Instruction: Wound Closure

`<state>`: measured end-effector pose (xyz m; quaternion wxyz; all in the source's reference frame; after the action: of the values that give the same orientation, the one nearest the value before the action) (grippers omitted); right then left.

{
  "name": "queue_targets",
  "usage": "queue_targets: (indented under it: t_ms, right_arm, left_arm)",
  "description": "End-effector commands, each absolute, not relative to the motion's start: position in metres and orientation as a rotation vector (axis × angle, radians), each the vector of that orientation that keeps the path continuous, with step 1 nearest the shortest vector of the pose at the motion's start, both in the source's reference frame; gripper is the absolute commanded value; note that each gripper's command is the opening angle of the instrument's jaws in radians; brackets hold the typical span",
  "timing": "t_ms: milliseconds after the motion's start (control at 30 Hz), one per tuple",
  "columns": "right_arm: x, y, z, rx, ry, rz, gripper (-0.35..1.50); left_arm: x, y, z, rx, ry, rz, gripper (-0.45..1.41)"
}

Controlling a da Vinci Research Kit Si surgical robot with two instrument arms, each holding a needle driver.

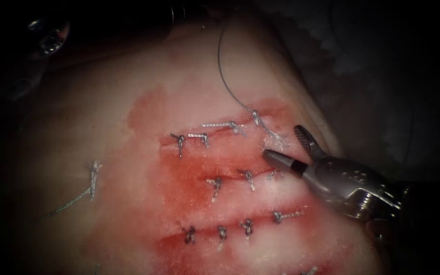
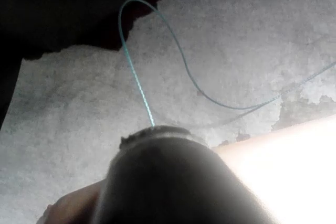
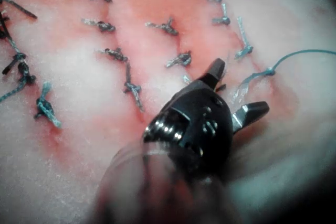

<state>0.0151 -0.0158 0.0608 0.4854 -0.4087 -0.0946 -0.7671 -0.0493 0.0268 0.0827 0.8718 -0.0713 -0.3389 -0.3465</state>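
The tissue (image 1: pixel 128 168) carries four stitched cuts, wet with red fluid. My right tool (image 1: pixel 292 148) comes in from the right, its jaws open and holding nothing. They straddle a frayed thread tail (image 1: pixel 273 135) at the right end of the top cut. From the knot (image 1: pixel 255 116) there, the long thread (image 1: pixel 225 76) arcs up and away over the tissue. The right wrist view shows the same open right tool (image 3: pixel 236 92), the tail (image 3: pixel 244 85) between its jaws and the knot (image 3: pixel 270 71). The left tool's shaft (image 2: pixel 163 182) has thread (image 2: pixel 139 87) running down behind its end.
Knotted stitches (image 1: pixel 215 182) sit in rows along all four cuts. A cut end of thread (image 1: pixel 92 175) lies on the tissue far left of the cuts. Pale cloth (image 2: pixel 236 35) lies beyond the tissue's edge. Dark surroundings ring the tissue.
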Motion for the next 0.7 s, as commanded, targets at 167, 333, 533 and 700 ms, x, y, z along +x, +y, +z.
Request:
queue_targets:
  t_ms: [167,333,533,700]
  right_arm:
    - [0.0166,-0.0143,0.0626,-0.989,-0.144,-1.912,0.67]
    - [0.0173,-0.0133,0.0618,-1.003,-0.085,-1.926,0.59]
    - [0.0183,-0.0133,0.0619,-1.004,0.048,-1.997,0.2]
    - [0.0184,-0.0135,0.0624,-1.0,0.04,-2.006,0.29]
  left_arm:
    - [-0.0499,0.0285,0.0826,-0.155,-0.712,-0.726,-0.45]
    - [-0.0504,0.0286,0.0827,-0.156,-0.71,-0.729,-0.45]
    - [-0.0504,0.0286,0.0827,-0.156,-0.71,-0.729,-0.45]
    - [-0.0505,0.0286,0.0827,-0.156,-0.71,-0.729,-0.45]
